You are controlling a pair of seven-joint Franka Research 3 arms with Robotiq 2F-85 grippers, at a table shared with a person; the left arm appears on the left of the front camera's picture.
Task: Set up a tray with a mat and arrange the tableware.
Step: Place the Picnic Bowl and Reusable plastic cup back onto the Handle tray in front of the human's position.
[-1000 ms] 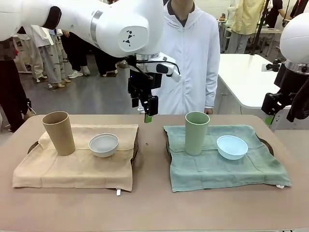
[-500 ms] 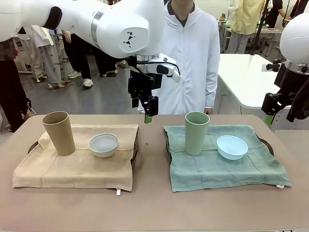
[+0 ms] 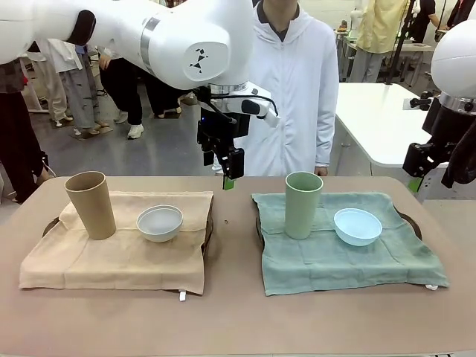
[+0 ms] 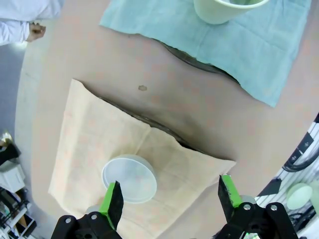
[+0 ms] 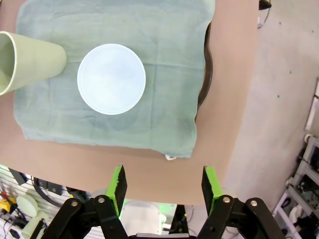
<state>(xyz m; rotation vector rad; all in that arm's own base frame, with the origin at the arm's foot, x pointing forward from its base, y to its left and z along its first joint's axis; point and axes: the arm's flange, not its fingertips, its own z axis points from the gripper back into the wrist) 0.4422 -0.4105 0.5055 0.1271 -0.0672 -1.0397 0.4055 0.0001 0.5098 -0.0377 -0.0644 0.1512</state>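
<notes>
Both grippers, left gripper (image 3: 230,169) and right gripper (image 5: 163,186), hover with jaws released, grasping nothing.

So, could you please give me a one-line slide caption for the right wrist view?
Open right tool above the table edge, overlooking a green mat with light blue bowl and pale green cup.

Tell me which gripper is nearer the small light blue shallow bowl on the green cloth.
Right. The right gripper hangs open just beyond the green cloth's right edge, close to the light blue bowl. The left gripper hovers open mid-table, left of the tall pale green plastic cup.
</notes>
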